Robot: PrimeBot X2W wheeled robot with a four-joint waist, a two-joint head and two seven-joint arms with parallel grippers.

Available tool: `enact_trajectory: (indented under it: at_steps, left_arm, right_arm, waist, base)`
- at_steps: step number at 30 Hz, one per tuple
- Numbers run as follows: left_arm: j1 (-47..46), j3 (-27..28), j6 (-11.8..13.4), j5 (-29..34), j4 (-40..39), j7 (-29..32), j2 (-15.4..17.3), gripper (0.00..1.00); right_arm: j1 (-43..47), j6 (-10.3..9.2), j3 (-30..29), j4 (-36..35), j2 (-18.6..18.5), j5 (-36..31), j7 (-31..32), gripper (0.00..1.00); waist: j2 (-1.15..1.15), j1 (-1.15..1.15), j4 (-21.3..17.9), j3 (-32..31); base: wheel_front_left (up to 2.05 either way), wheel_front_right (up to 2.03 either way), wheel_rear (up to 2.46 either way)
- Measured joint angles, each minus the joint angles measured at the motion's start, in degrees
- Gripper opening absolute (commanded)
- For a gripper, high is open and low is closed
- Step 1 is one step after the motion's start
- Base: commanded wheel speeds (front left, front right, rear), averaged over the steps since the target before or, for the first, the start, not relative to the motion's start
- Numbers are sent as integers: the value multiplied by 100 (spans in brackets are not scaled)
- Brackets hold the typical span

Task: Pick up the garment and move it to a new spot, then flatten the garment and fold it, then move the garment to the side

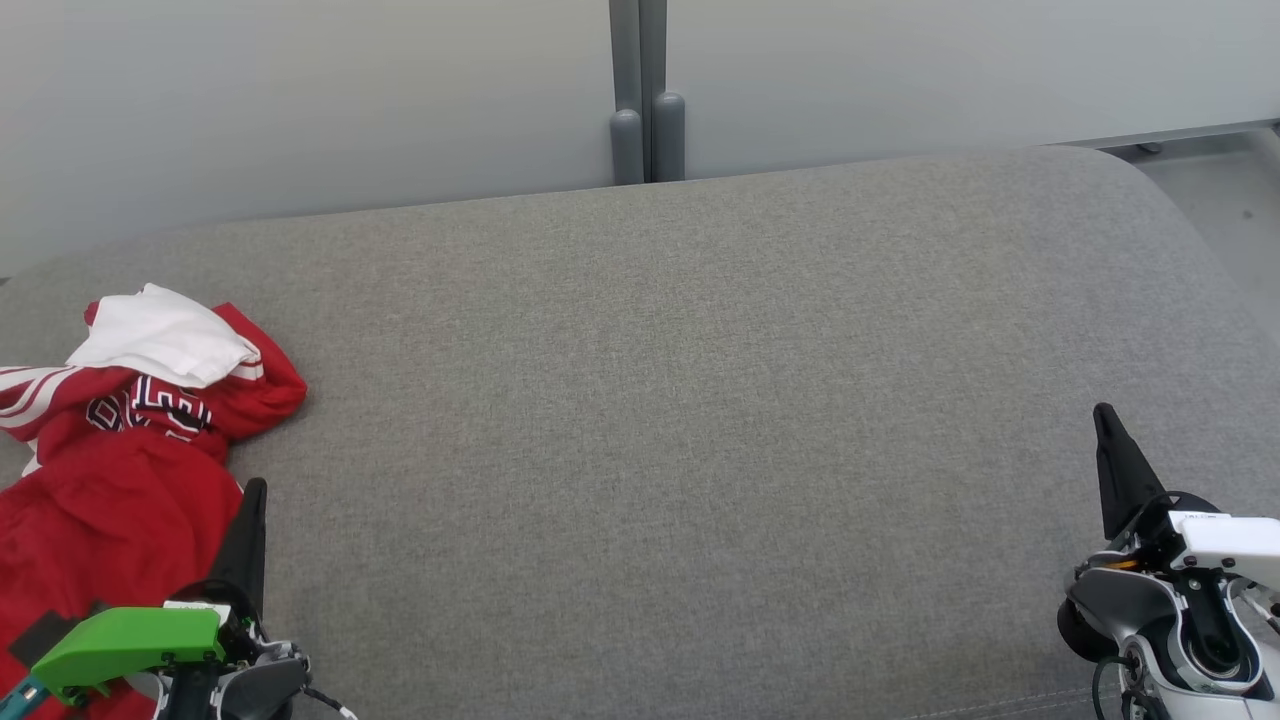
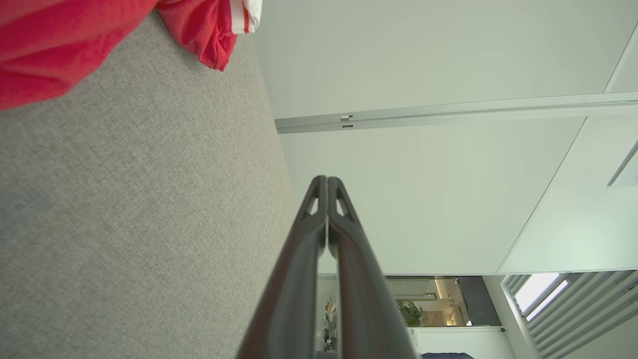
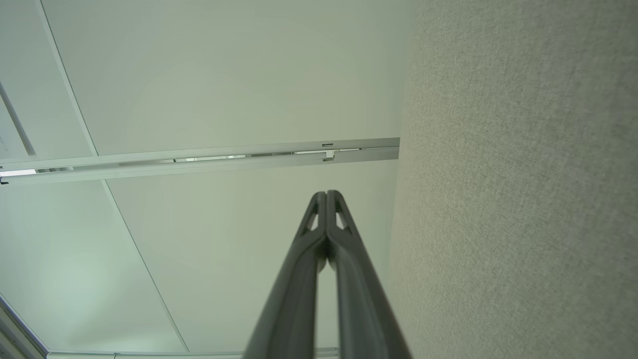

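A crumpled red garment (image 1: 120, 470) with white stripes and a white inner part lies at the left edge of the grey padded surface (image 1: 680, 400). My left gripper (image 1: 256, 488) sits at the lower left, just right of the garment, its fingers pressed together with nothing between them. In the left wrist view the shut gripper (image 2: 327, 179) points past the surface's edge, and the garment (image 2: 65, 40) lies in the upper left corner. At the lower right, my right gripper (image 1: 1103, 412) is shut and empty too; in its wrist view the gripper (image 3: 326, 193) points at the pale wall.
The grey surface (image 3: 518, 174) stretches wide between the two grippers. A pale wall panel with a grey vertical post (image 1: 645, 95) stands behind the far edge. Pale floor (image 1: 1220, 200) shows at the far right.
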Motion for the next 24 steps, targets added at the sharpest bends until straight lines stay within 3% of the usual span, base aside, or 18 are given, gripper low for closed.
enact_trajectory:
  at_steps: [24]
  left_arm:
    - [0,2,0,1,0,0,-1,0]
  right_arm:
    - [0,0,-3,0,2,-1,1,0]
  waist:
    - [0,0,0,0]
  base:
    - [0,0,0]
